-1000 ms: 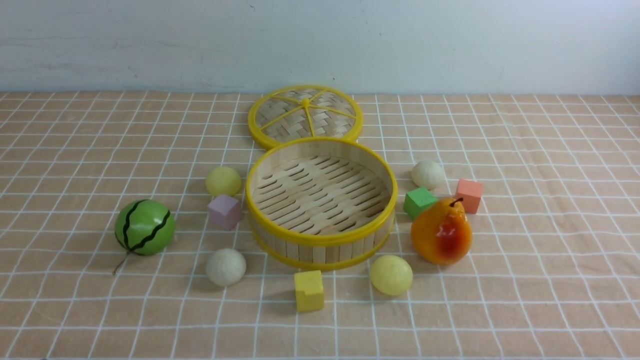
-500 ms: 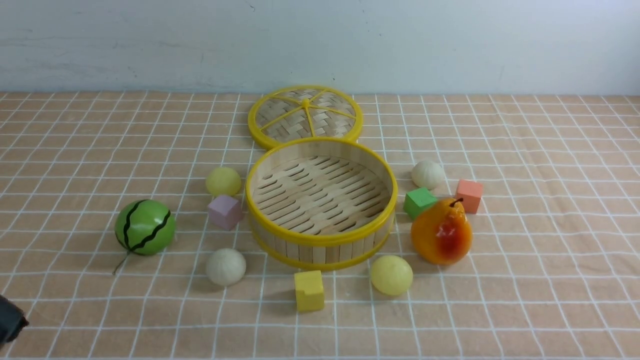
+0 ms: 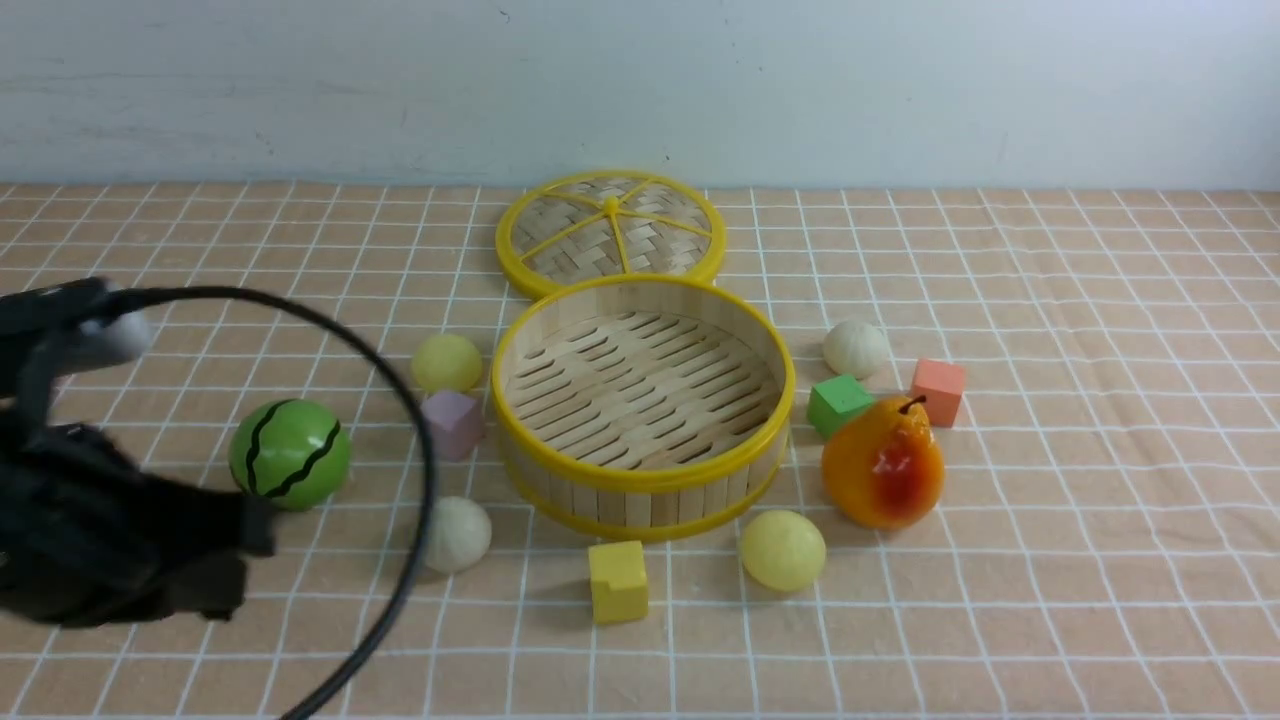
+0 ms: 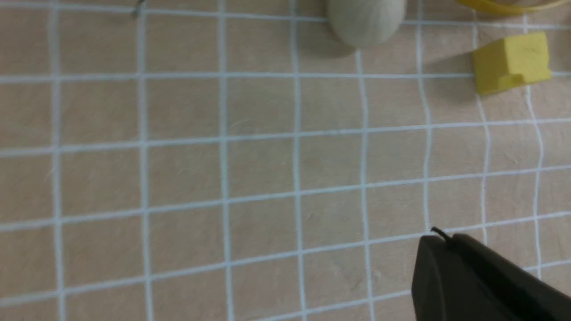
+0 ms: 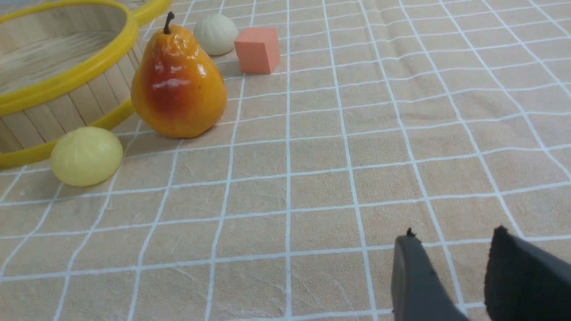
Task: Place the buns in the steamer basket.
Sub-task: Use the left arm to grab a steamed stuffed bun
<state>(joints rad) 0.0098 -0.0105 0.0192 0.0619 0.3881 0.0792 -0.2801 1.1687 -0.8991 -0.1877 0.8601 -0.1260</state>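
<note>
Showing wrist-side only: right end effector (image 5: 455, 235)

Left arm (image 3: 80, 540), cable (image 3: 425, 460), likely end effector (image 3: 238, 560), entered

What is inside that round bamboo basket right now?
Nothing visible: the steamer basket shows only its bare slatted floor. Its near wall hides a thin strip of that floor from the front camera. Outside lie two yellow buns and two off-white buns.

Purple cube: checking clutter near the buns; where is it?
Front view: purple cube left of the steamer basket, between the pale yellow bun behind and off-white bun in front.
</note>
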